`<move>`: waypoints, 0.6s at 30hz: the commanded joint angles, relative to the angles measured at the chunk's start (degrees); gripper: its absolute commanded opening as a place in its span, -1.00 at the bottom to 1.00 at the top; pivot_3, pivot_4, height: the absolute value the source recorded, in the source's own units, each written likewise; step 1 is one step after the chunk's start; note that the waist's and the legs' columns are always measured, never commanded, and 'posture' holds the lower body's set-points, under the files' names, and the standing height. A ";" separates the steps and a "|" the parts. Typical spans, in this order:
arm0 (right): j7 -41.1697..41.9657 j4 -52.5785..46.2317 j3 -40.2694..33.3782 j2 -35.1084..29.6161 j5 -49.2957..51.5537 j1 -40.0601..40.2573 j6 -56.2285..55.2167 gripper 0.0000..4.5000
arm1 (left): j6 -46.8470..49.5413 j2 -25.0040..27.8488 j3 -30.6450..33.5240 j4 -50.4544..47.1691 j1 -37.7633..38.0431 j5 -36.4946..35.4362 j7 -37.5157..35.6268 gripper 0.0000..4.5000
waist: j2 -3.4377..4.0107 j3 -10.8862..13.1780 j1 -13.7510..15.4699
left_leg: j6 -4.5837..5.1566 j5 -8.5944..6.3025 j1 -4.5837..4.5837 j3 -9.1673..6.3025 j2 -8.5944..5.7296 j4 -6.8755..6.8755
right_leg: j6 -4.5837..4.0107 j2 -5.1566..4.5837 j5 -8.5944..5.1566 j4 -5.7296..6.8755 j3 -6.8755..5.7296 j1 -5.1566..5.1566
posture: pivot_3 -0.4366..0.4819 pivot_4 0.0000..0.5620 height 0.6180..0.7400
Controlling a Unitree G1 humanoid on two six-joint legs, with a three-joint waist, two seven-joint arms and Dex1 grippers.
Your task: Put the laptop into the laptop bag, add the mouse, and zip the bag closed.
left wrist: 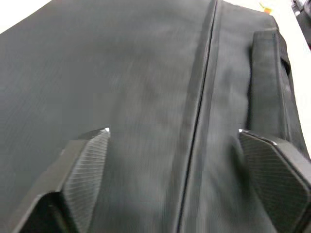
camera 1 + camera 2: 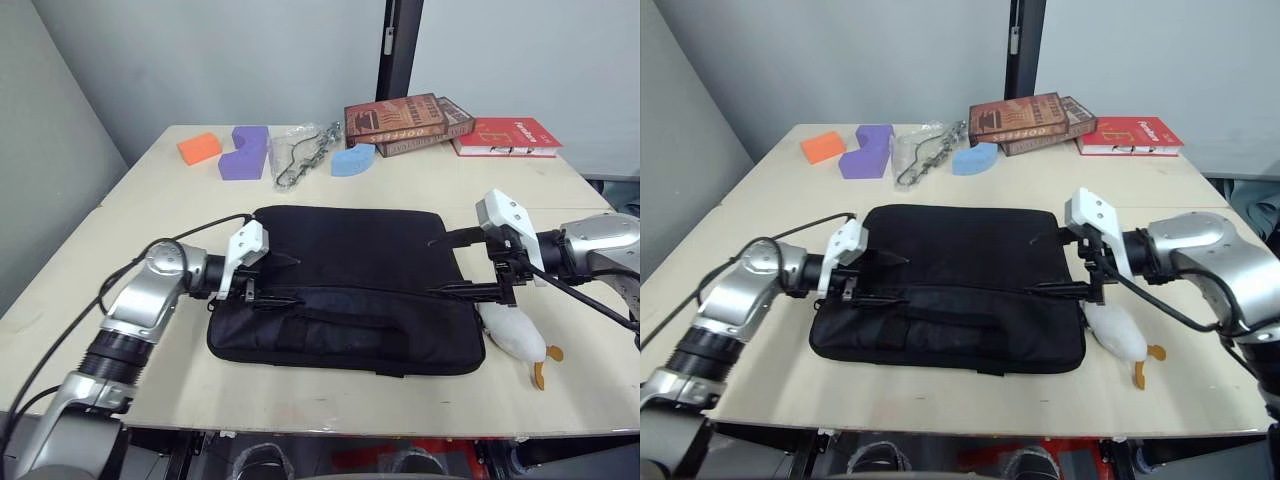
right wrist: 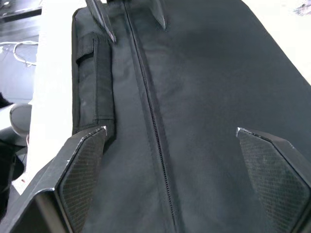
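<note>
Fingers of both grippers spread wide, holding nothing: left gripper [image 2: 270, 280] at the bag's left end, right gripper [image 2: 462, 263] at its right end, each pointing inward along the zip line. Laptop bag [image 2: 350, 290] lies flat mid-frame on the surface [image 2: 180, 190], long axis left-right, zip looks shut; left arm nearer. Laptop, mouse not seen, presumably inside.

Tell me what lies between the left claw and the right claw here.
The laptop bag spans the whole stretch: the left claw and the right claw, both open, point at each other over its two ends, in both eye views.
</note>
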 commanded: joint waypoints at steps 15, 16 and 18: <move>7.28 13.36 -4.19 -14.97 -13.76 -0.13 -12.01 1.00 | -2.46 25.20 9.78 7.51 -2.63 5.51 -0.68 0.99 | -0.32 0.49 0.91 | 0.16 -0.27 -0.15 -0.16 0.06 1.18 | -0.15 -0.02 -0.07 1.02 0.07 -0.06 | -0.05 -0.47 0.89; 7.62 14.03 -4.47 -16.08 -14.26 0.00 -12.43 1.00 | -3.66 26.34 9.39 8.64 -2.79 6.32 -1.41 0.99 | -0.35 0.58 0.90 | 0.16 -0.28 -0.15 -0.17 0.08 1.27 | -0.15 -0.02 -0.07 1.08 0.08 -0.06 | -0.05 -0.47 0.89; 8.51 15.40 -5.01 -17.60 -14.51 -0.08 -13.02 1.00 | -6.75 28.32 8.20 11.55 -3.59 8.45 -2.32 0.99 | -0.35 0.59 0.83 | 0.18 -0.29 -0.15 -0.16 0.08 1.40 | -0.15 -0.02 -0.07 1.13 0.11 -0.04 | -0.05 -0.47 0.89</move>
